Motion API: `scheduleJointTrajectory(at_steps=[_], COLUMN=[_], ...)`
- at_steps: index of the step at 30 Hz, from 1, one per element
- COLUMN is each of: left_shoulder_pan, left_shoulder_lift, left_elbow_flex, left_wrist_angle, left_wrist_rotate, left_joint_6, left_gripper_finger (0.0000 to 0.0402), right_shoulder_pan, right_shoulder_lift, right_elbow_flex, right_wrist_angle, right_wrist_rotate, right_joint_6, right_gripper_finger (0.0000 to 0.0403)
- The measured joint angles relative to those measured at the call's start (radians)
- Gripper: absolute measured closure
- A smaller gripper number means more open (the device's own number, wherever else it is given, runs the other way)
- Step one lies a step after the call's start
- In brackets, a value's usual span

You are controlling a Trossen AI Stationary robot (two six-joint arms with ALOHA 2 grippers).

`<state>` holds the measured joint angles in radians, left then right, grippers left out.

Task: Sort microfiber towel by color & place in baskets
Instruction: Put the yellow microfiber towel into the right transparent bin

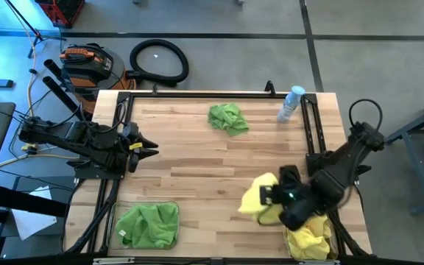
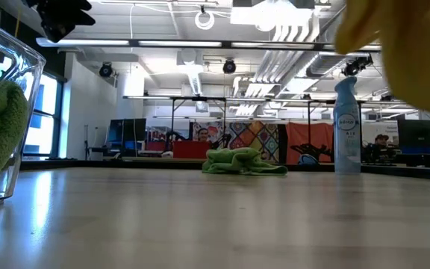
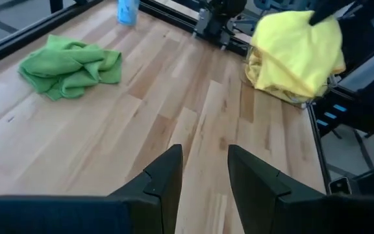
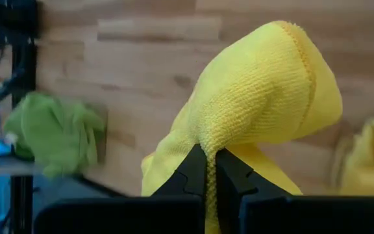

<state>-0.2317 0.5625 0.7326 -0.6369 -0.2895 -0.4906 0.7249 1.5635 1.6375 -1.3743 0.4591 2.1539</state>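
Two baskets (image 1: 169,208), each holding towels (image 1: 149,225).

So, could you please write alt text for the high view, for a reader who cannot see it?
Seen from above, the right gripper holds a yellow towel beside a basket of yellow towels at the wooden table's near right corner. The left gripper waits open at the left edge; a loose green towel lies near a spray bottle, and another basket holds green towels.

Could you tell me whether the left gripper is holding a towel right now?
No, the left gripper hangs open and empty over bare wood, with the green towel lying apart from it.
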Motion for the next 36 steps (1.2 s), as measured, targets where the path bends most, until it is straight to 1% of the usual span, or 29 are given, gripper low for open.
scheduleJointTrajectory(at_steps=[3, 10, 14, 17, 20, 21, 22, 25, 28, 30, 32, 34, 36], left_shoulder_pan=[0.0, 0.0, 0.0, 0.0, 0.0, 0.0, 0.0, 0.0, 0.0, 0.0, 0.0, 0.0, 0.0], left_shoulder_lift=[0.0, 0.0, 0.011, 0.023, 0.043, 0.049, 0.055, 0.078, 0.103, 0.121, 0.139, 0.157, 0.175], left_elbow_flex=[0.0, 0.0, 0.0, 0.0, 0.0, 0.0, 0.0, 0.0, 0.0, 0.0, 0.0, 0.0, 0.0], left_wrist_angle=[0.0, 0.001, 0.001, 0.001, 0.001, 0.001, 0.002, 0.002, 0.003, 0.001, 0.002, 0.002, 0.002], left_wrist_rotate=[0.008, 0.026, 0.027, 0.06, 0.086, 0.094, 0.103, 0.112, 0.112, 0.112, 0.112, 0.112, 0.112], left_joint_6=[-0.036, -0.057, -0.057, -0.057, -0.057, -0.056, -0.056, -0.057, -0.056, -0.056, -0.057, -0.058, -0.058], left_gripper_finger=[0.0289, 0.0289, 0.0289, 0.0289, 0.0289, 0.0289, 0.0289, 0.0289, 0.0289, 0.0289, 0.0289, 0.0289, 0.0289], right_shoulder_pan=[0.075, 0.218, 0.298, 0.365, 0.422, 0.439, 0.457, 0.505, 0.526, 0.526, 0.513, 0.486, 0.458], right_shoulder_lift=[0.0, 0.0, 0.0, 0.0, 0.0, 0.0, -0.004, -0.02, -0.022, -0.023, -0.024, -0.024, -0.024], right_elbow_flex=[0.0, 0.0, 0.0, 0.0, 0.0, 0.0, 0.0, 0.0, 0.0, 0.0, 0.0, -0.009, -0.035], right_wrist_angle=[0.001, 0.0, -0.028, -0.111, -0.206, -0.204, -0.195, -0.199, -0.196, -0.197, -0.197, -0.195, -0.195], right_wrist_rotate=[-0.049, -0.262, -0.443, -0.576, -0.741, -0.786, -0.808, -0.808, -0.796, -0.724, -0.613, -0.528, -0.503], right_joint_6=[0.048, 0.074, 0.122, 0.164, 0.18, 0.179, 0.179, 0.207, 0.205, 0.197, 0.177, 0.182, 0.185], right_gripper_finger=[0.04, 0.04, 0.0401, 0.0401, 0.0401, 0.04, 0.04, 0.04, 0.04, 0.04, 0.04, 0.0399, 0.0399])
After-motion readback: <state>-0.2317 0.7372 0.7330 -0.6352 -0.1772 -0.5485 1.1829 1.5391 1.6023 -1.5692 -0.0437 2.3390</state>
